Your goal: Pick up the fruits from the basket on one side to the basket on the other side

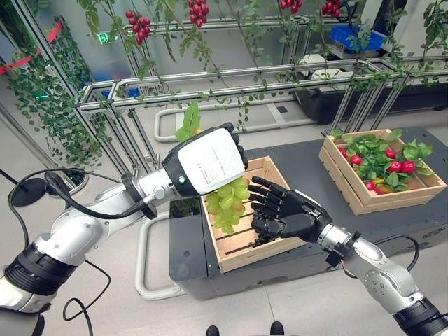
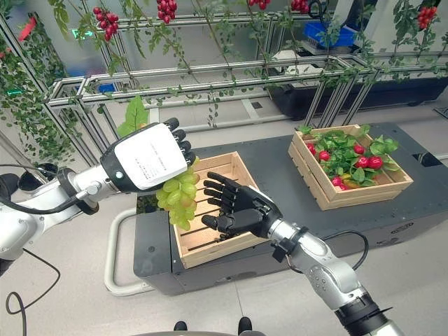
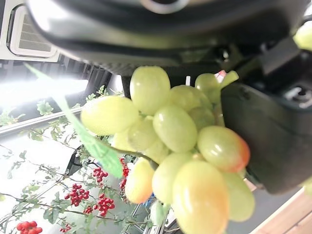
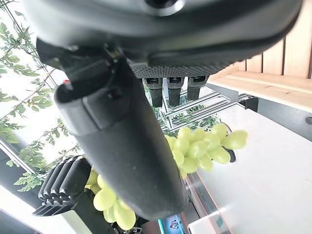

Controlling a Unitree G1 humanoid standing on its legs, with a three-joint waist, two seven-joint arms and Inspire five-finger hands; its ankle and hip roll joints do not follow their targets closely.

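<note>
Two wooden baskets are carried on a dark bench (image 1: 294, 157). The near basket (image 1: 269, 168) is a slatted crate placed toward the robot's left; a bunch of dark grapes lies on its slat floor, partly hidden by the right hand. The far basket (image 1: 381, 199), set well apart toward the right, is filled with green leaves and red fruits (image 1: 400, 166).

One bunch of green grapes (image 1: 227, 203), with a green leaf at its upper end, is held by the left hand (image 1: 206, 159) above the near basket's left rim. The fingers of this hand are curled round the top of the bunch, and the grapes hang below the palm. In the left wrist view the bunch (image 3: 175, 146) is pressed close against the hand, a few grapes tinged orange-red.

The right hand (image 1: 283, 210) is held over the near basket, just beside the bunch, with fingers spread and holding nothing; contact with the grapes cannot be told.

A metal frame (image 1: 231, 80) with trailing vines and clusters of red berries (image 1: 138, 24) stands behind the bench.
</note>
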